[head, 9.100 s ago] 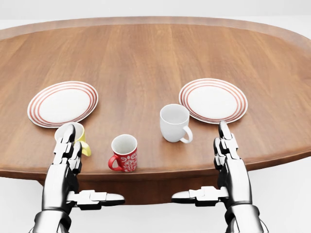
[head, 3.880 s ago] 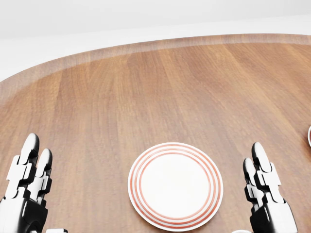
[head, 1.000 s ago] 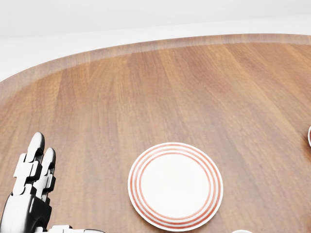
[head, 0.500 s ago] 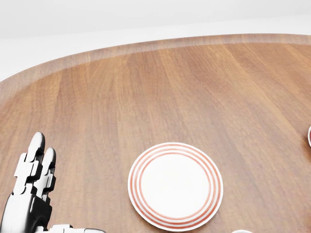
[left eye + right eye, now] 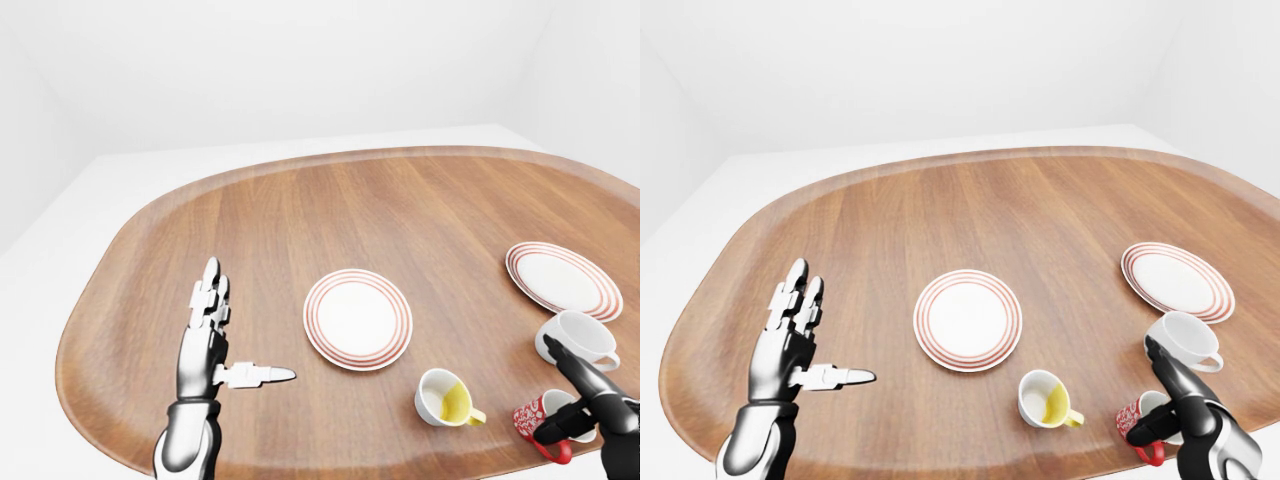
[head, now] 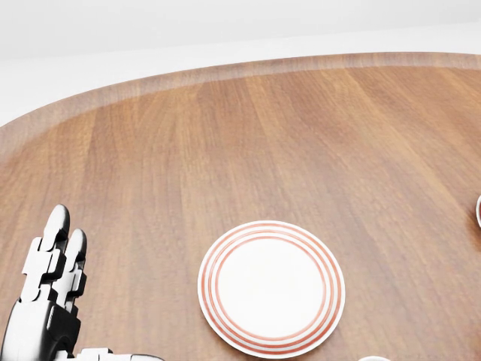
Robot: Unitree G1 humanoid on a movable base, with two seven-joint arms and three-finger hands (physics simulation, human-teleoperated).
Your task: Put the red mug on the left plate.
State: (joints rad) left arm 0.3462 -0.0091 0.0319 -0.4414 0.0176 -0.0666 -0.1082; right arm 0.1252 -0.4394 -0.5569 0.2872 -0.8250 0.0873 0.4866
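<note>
Now the right hand (image 5: 1175, 405) grips the red mug (image 5: 1137, 420) at the table (image 5: 420, 220) edge. The left hand (image 5: 210, 335) hovers spread wide beside the left plate (image 5: 357, 318).

Red mug (image 5: 1137, 418): largely covered by the dark right hand (image 5: 1175, 405); only its patterned side, handle loop and white inside show. Whether the fingers actually close on it cannot be settled, as the contact side is hidden.

Right hand: its wrist runs off the bottom edge of both eye views, and it is outside the head view altogether.

Left hand (image 6: 49, 301): cut by the bottom-left corner of the head view.

White mug (image 5: 578, 337): its lower left part sits behind the right hand's raised finger.

Head view: a sliver of the right plate's rim (image 6: 479, 210) shows at the right edge, another (image 6: 373, 359) of the yellow mug's rim at the bottom edge.

Table (image 5: 400, 210): its near edge is cut off at the bottom of the eye views.
</note>
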